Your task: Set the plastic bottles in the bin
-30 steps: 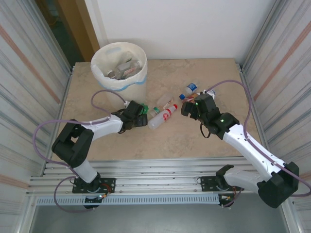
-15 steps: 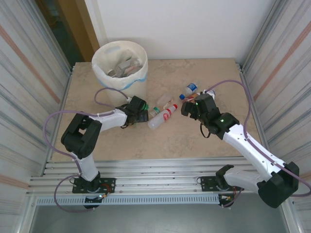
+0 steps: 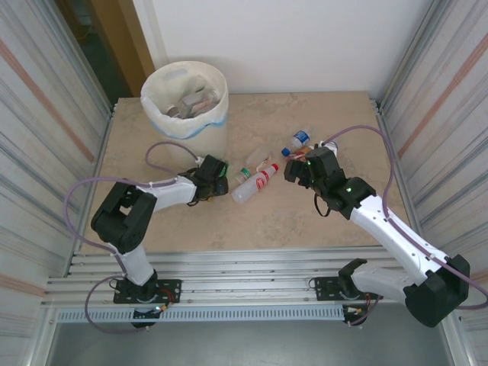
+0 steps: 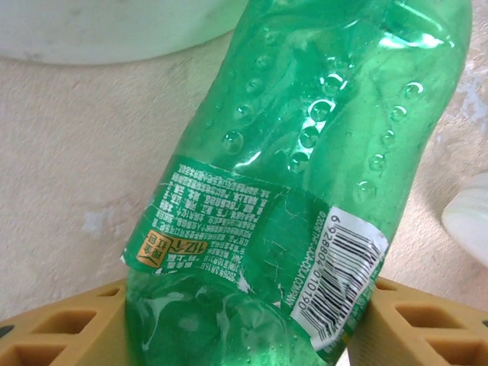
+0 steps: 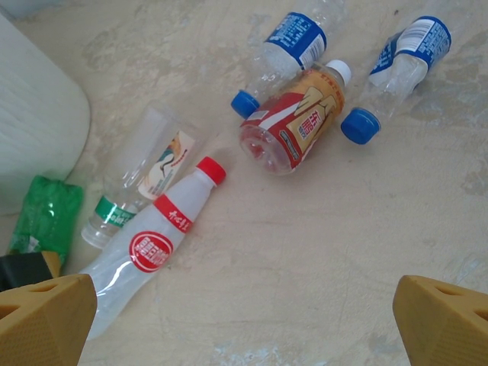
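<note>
Beige stone table (image 3: pixel 252 221), with metal walls close on both sides. The left gripper (image 3: pixel 216 173) is closing on a green bottle (image 4: pixel 305 152) lying just before the bin (image 3: pixel 194 126). The grasp is not yet complete; next it must lift the bottle clear of the rim. The right gripper (image 5: pixel 244 305) hangs wide open and empty over loose bottles (image 5: pixel 164 236).

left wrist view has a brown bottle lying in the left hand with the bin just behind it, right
Not quite. The bottle in the left hand is green, not brown, as the left wrist view shows plainly. The rest holds: it is lying down, and the bin is just behind it.
</note>
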